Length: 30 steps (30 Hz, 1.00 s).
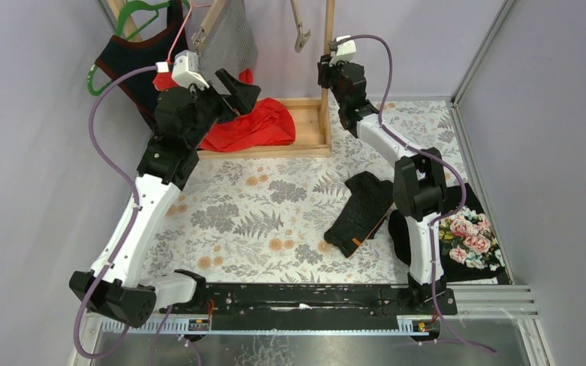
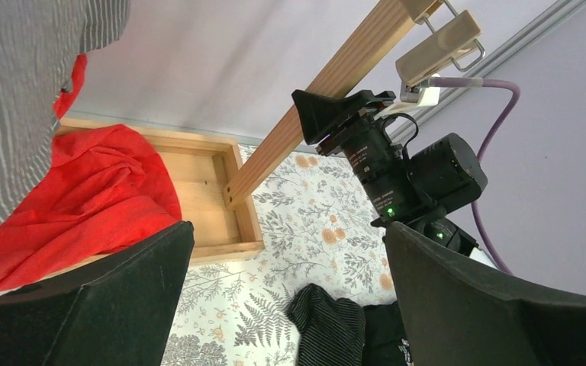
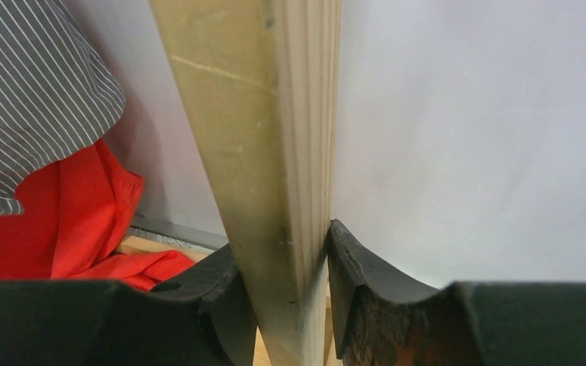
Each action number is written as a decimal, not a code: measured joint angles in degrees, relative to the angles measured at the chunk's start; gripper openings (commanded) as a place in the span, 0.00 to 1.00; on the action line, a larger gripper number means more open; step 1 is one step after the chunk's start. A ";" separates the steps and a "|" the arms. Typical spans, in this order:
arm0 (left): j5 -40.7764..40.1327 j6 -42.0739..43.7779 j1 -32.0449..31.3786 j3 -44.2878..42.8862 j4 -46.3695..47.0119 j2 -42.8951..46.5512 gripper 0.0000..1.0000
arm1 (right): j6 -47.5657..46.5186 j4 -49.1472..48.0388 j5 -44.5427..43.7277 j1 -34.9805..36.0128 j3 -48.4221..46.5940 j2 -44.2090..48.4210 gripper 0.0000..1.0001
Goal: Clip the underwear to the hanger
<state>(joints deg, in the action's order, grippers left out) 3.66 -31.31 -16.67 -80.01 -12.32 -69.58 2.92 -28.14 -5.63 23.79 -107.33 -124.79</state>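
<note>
Underwear (image 1: 229, 42), grey and striped, hangs at the back left from the tilted wooden hanger (image 1: 206, 29), its long axis running downward, loose hem pointing at the red cloth (image 1: 255, 126) below. The right gripper (image 3: 286, 282) pinches the rack's upright post (image 3: 259, 114), seemingly to steady it, while the left gripper (image 1: 238, 90) hovers beside the fabric, jaws spread wide and empty. Next, I judge, the left must catch the free edge and raise it to the dangling clip (image 1: 301, 34)

Pale lilac walls (image 1: 15, 152) enclose a table (image 1: 275, 206) covered in fern-print cloth.
</note>
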 measured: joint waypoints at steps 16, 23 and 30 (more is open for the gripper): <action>0.44 1.77 -4.98 -26.58 -2.12 -16.11 1.00 | -1.44 5.27 -5.42 3.21 4.37 5.38 0.60; -3.17 4.87 -9.33 -53.22 -9.79 -34.10 1.00 | -1.33 7.91 -4.92 4.70 4.85 7.17 0.74; -7.30 5.20 -10.08 -55.12 -12.72 -40.15 1.00 | -1.46 5.03 -5.07 6.45 23.21 23.67 0.74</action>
<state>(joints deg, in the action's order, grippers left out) -3.64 -26.11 -26.74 -135.13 -25.04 -109.73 1.45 -23.11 -10.70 30.24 -84.12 -101.12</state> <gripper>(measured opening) 0.997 0.735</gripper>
